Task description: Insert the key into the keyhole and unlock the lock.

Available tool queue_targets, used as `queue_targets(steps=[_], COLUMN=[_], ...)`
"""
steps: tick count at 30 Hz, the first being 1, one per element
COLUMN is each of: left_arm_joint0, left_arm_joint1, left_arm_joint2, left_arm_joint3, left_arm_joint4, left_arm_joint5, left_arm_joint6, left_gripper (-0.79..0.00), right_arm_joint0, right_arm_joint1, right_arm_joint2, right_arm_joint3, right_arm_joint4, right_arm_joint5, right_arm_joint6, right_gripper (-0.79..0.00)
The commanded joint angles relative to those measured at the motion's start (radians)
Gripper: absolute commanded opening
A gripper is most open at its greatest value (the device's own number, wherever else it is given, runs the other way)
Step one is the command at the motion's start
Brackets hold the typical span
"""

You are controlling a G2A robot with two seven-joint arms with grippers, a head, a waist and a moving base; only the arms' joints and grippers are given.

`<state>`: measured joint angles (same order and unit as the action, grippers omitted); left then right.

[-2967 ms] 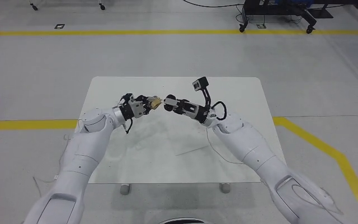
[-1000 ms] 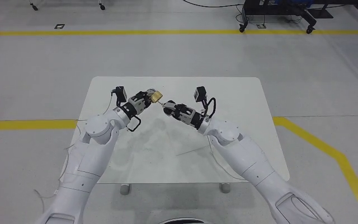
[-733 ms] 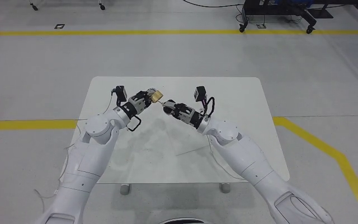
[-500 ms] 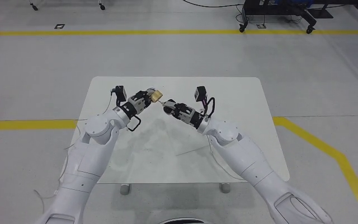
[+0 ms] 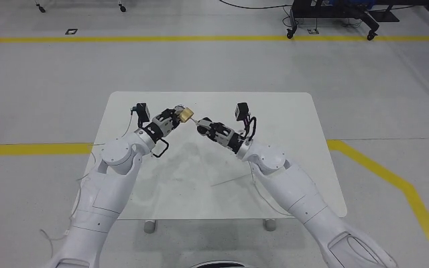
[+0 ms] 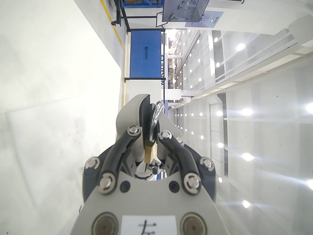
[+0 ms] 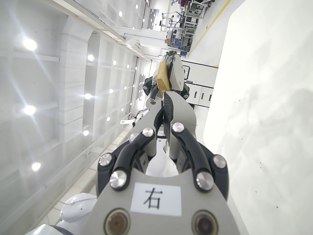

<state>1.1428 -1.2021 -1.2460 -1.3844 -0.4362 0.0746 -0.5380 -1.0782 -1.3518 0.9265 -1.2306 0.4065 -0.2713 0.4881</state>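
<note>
Left gripper (image 5: 175,117) is held above the far half of the white table (image 5: 281,174), left of its centre line, and its fingers are drawn narrow on a small brass padlock (image 5: 186,114). In the left wrist view the black finger pads (image 6: 144,113) clamp the steel shackle (image 6: 155,116), and the brass body hangs back between the finger links toward the wrist. Whether the shackle is latched or released cannot be told. Right gripper (image 5: 202,125) is just beside it, across the centre line, pointing at the padlock, so the two tools face each other nearly tip to tip, well above the tabletop. Its fingers are also drawn narrow, pinching a thin metal key (image 5: 195,120) that bridges the short gap between the two tools. In the right wrist view the key blade runs out past the fingertips and meets the near end face of the brass body, in line with it. How far the blade sits inside the keyhole cannot be told, as the contact point is small and partly masked by the fingers. Neither padlock nor key touches the table. A yellow floor line (image 5: 201,38) runs beyond the table's far edge.
</note>
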Motion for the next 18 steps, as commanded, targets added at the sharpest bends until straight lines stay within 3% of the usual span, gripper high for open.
queue_targets(steps=[1,18], left_arm_joint0=[0.0,0.009], left_arm_joint1=[0.0,-0.002], left_arm_joint2=[0.0,0.003], left_arm_joint3=[-0.001,-0.017], left_arm_joint4=[0.002,0.036], left_arm_joint5=[0.004,0.007], left_arm_joint6=[-0.002,0.012], left_gripper=[-0.785,-0.785], right_arm_joint0=[0.0,-0.002], right_arm_joint1=[-0.002,-0.014], right_arm_joint2=[0.0,-0.003], right_arm_joint3=[0.0,-0.008], right_arm_joint4=[-0.002,-0.046], right_arm_joint5=[0.001,0.016], right_arm_joint6=[-0.002,-0.014], right_gripper=[-0.785,-0.785])
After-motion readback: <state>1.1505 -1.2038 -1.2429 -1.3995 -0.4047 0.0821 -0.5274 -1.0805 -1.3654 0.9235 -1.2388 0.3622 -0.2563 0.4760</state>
